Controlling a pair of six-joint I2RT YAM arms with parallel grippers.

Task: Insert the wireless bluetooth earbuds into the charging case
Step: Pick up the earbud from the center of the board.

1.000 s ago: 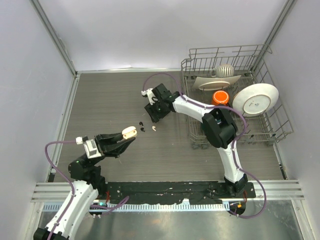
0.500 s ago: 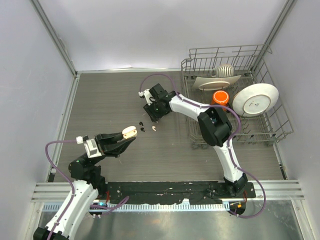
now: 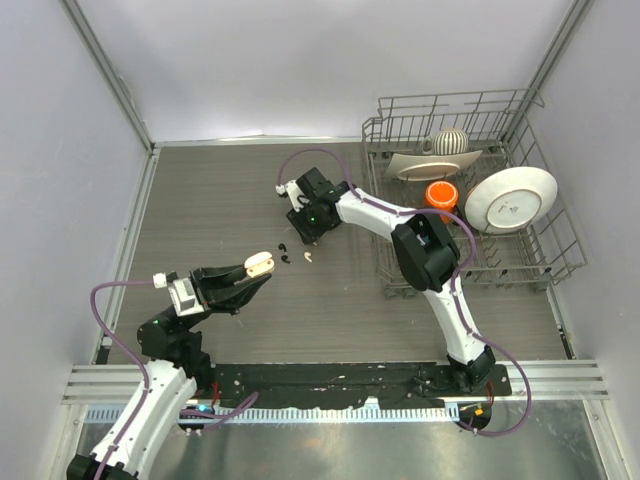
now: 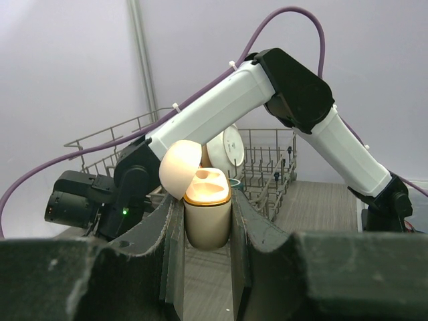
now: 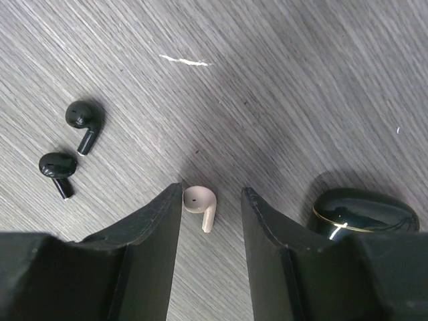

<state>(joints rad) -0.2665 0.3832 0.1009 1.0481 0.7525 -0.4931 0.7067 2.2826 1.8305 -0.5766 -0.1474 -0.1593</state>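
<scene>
My left gripper (image 4: 204,200) is shut on an upright white charging case (image 4: 207,221) with its lid (image 4: 180,166) flipped open; it is held above the table (image 3: 259,265). My right gripper (image 5: 211,192) hangs over the table with its jaws apart around a white earbud (image 5: 199,199). The bud lies flat against the left finger (image 5: 157,234), with a gap to the right finger. Two black earbuds (image 5: 83,115) (image 5: 57,164) lie to the left. A closed black case (image 5: 361,210) sits just right of the jaws. In the top view the buds (image 3: 308,255) lie between both grippers.
A wire dish rack (image 3: 520,262) stands at the right with a white plate (image 3: 510,197), an orange cup (image 3: 441,194) and a striped mug (image 3: 450,140). Grey walls enclose the table; a metal rail (image 3: 130,250) runs along the left edge.
The right gripper's jaws have narrowed around the white earbud, and its wrist has shifted slightly left. The left gripper and its case have stayed still.
</scene>
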